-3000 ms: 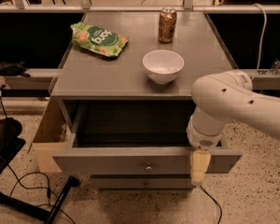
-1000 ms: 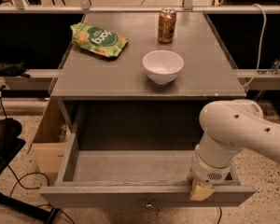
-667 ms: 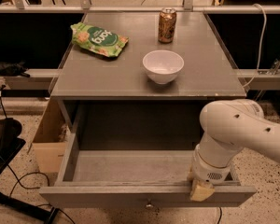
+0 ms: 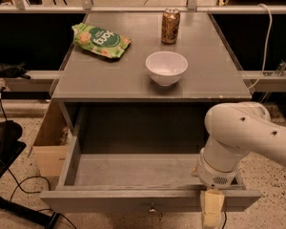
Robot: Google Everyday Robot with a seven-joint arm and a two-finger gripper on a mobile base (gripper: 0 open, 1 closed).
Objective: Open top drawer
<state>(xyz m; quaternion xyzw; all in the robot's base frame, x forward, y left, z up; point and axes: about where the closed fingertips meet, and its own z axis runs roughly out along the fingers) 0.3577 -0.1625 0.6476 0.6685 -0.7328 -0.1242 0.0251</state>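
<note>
Camera view shows the top drawer (image 4: 133, 171) pulled far out below the tabletop (image 4: 109, 78), with the gripper (image 4: 212, 209) at the right of its front edge; whether it grips, I cannot tell. The drawer looks stiff and probably light, best held by its knob (image 4: 152, 208) or front rim.

Single cam, high front view, tilted down.
Looks from in front of the table (image 4: 214, 80) toward its back edge, at close range. The tabletop fills the upper half of the view. The pulled-out top drawer (image 4: 128, 173) fills the lower half, with its front panel near the bottom edge. The arm (image 4: 248, 128) enters from the right. The end effector (image 4: 212, 213) is at the drawer's front right, cut off by the bottom edge.
</note>
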